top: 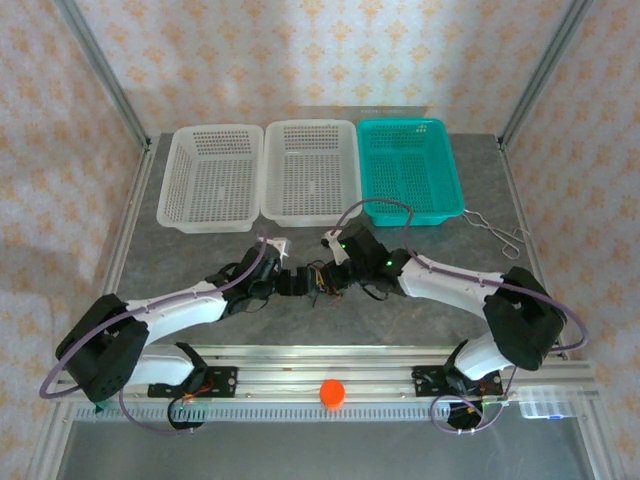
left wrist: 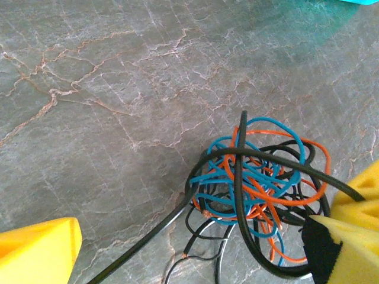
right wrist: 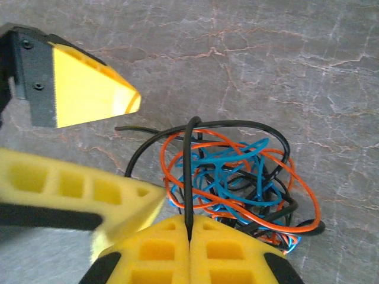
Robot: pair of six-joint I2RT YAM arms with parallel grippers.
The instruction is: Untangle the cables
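Right end effector [right wrist: 189, 228] pinching tangled cables [right wrist: 237, 177], left end effector [left wrist: 195, 236] wide apart

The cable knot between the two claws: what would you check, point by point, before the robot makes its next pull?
1. Hold of the right gripper: ok, it is shut on a black cable.
2. Readiness of the left gripper: ok, its jaws are wide open beside the tangle.
3. A loose end to grab: ok, a black end lies between the left fingers.
4. Whether that end belongs to a different cable than the held one: cannot tell.
5. Strands separated: not ok, black, blue and orange are knotted together.
6. Room to pull: ok, the baskets stand well behind the arms.
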